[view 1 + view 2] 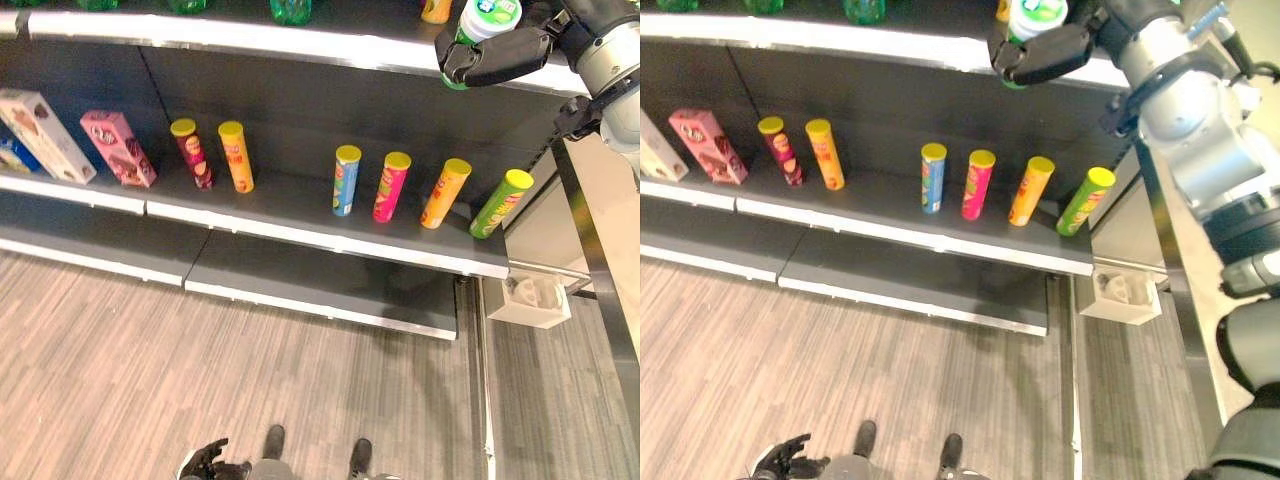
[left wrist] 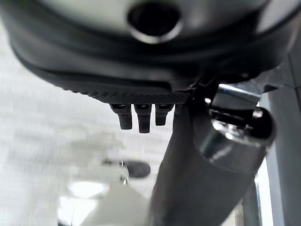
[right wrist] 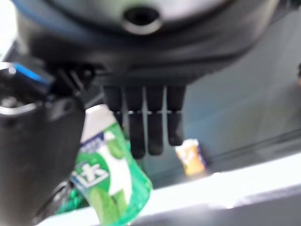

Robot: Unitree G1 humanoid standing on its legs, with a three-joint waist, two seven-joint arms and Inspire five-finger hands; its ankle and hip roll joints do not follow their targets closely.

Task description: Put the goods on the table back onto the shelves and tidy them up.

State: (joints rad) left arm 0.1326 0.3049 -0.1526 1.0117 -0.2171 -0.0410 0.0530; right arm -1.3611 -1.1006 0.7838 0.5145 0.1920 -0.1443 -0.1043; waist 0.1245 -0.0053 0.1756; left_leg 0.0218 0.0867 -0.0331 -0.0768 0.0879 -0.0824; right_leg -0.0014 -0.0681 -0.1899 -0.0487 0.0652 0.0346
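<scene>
Shelves (image 1: 300, 215) span the scene, tubes (image 1: 391, 187) standing in a row on the middle board. The right arm reaches up from the right to the top shelf's front edge, its hand (image 1: 497, 55) curled round a green-and-white bottle (image 1: 487, 17) held upright there. The right wrist view adds a small orange pack (image 3: 192, 157) on the shelf past the fingers (image 3: 149, 123). The left hand (image 2: 141, 115) hangs well above the floor, fingers seemingly loosely bent, holding nothing.

Bright overhead light glares off the upper shelf edge (image 1: 250, 42), while the recesses beneath stay dim. My wrist views blur up close (the green bottle (image 3: 110, 181) smears), and the shelves bow near the edges.
</scene>
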